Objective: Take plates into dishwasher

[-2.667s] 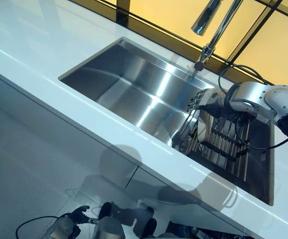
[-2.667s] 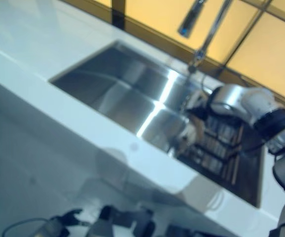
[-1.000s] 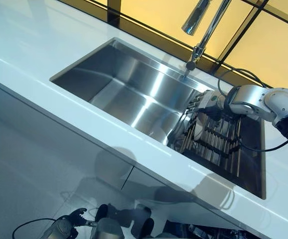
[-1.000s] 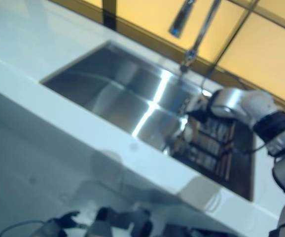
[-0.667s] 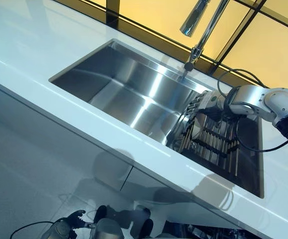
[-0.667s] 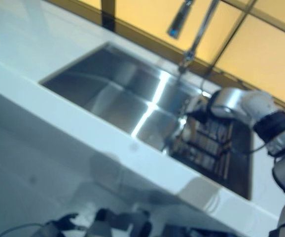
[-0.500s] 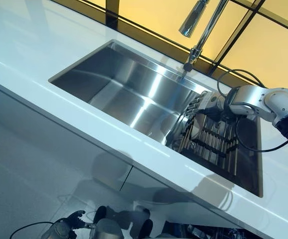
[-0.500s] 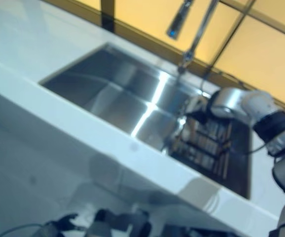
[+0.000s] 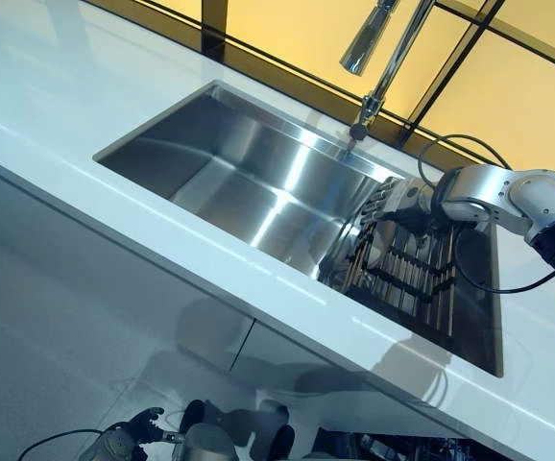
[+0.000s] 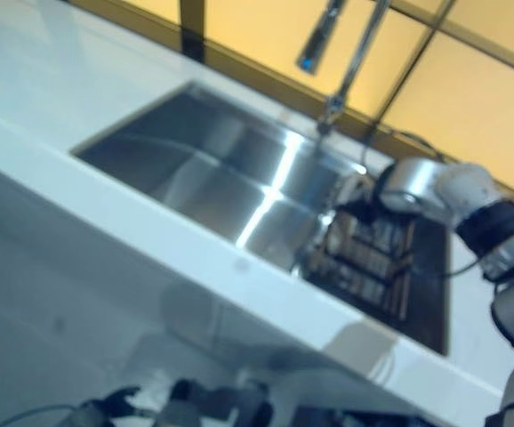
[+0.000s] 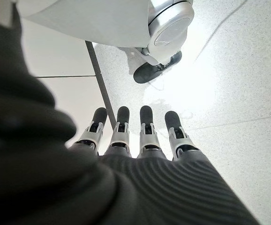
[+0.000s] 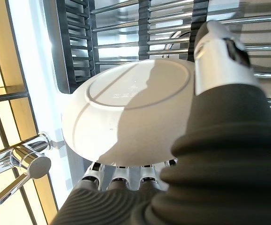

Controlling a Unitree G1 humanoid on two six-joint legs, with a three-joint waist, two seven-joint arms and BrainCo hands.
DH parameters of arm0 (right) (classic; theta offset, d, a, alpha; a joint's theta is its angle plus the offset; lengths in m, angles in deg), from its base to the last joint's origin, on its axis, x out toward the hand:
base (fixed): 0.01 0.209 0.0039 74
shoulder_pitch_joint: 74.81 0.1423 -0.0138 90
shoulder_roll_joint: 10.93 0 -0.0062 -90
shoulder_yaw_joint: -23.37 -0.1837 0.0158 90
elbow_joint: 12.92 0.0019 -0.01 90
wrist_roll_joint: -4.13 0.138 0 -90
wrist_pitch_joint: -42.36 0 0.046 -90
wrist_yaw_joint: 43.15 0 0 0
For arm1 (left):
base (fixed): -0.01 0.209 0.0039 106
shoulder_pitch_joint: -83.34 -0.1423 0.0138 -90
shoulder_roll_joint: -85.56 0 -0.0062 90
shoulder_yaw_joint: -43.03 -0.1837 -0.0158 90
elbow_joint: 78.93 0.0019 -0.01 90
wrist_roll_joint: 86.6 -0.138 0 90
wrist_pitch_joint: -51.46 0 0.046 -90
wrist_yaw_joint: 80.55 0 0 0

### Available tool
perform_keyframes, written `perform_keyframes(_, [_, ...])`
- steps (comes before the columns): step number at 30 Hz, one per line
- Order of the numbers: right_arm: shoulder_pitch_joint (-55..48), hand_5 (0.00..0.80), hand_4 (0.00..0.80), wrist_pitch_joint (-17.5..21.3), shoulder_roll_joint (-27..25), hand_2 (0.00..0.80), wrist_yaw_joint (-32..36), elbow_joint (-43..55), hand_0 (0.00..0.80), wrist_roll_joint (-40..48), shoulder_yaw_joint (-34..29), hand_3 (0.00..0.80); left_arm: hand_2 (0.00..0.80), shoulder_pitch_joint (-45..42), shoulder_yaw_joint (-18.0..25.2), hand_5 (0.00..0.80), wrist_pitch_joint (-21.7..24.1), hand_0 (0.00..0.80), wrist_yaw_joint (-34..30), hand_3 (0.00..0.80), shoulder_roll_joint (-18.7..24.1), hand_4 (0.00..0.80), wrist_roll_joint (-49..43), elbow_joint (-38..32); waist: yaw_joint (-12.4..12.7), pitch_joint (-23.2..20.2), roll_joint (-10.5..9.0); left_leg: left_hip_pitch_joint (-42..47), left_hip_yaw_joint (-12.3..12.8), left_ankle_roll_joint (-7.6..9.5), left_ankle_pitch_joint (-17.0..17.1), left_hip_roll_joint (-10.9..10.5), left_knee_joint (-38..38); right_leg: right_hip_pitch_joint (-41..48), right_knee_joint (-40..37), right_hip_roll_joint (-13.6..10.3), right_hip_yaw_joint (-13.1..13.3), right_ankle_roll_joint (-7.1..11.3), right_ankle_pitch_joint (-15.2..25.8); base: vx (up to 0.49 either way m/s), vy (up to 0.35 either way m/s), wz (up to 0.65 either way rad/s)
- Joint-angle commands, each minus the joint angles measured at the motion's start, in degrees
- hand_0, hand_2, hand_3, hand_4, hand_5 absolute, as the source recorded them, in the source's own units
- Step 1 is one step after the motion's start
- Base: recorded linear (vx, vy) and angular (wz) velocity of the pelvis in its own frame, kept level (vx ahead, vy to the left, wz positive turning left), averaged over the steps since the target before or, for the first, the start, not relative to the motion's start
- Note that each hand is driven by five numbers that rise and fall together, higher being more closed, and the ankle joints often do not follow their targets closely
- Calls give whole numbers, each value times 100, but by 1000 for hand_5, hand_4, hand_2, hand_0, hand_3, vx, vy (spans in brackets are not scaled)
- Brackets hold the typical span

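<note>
Open around a plate [image 12: 126, 112] in the rack [image 9: 412, 279] in the sink [image 9: 249, 182], the right hand [image 9: 399, 197] has its fingers beneath the plate's far edge and its thumb over the near edge. Across the last few seconds the hand has kept nearly the same station above the rack's faucet-side end; the small drift of sink and faucet [image 9: 378, 58] across the eye views reads as camera movement. Judged from this, the plate is resting in the rack, not secured in the hand. The plate is round, white, smooth and matte, its underside bearing a raised circular foot ring. The rack is made of thin bright metal rods crossing dark ribbed slats. The sink is a rectangular brushed-steel basin set in a glossy white counter [image 9: 85, 125]. The left hand [image 11: 131, 136] hangs far below the sink, near the pale speckled floor [image 11: 238, 93], fingers straight and empty.
</note>
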Motion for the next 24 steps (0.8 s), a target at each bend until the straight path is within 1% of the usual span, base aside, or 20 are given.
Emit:
perform_keyframes(1, [414,0,0,-37,-314,0,-142,-314,0,130,85,0,0,35,-133,0,48,0,-42,0,-36,0,-138,-5,70,-193,50,-156,292,262,-64,-21,-12,91,205,-99,165,385,-138,-10,21,-3])
perform_keyframes(7, [456,0,0,-60,-307,0,-118,-286,0,110,99,0,0,31,-162,0,20,0,-43,0,-107,0,-134,10,43,-241,85,-125,341,262,-68,-18,-15,115,179,-109,194,385,-129,-14,21,-4])
perform_keyframes(16, [377,0,0,-224,-337,0,-421,-247,0,-271,6,0,0,1,-151,0,48,0,-11,0,-170,0,-129,66,-35,-307,113,-67,441,258,-85,-3,-52,111,134,-128,226,416,-96,-23,15,-6])
perform_keyframes(24, [284,0,0,-122,-340,0,-292,-137,0,-362,-118,0,0,39,-141,0,81,0,-10,0,-341,0,-149,176,-183,-402,164,14,558,271,-113,-13,-85,113,97,-148,342,431,-76,-23,39,-6])
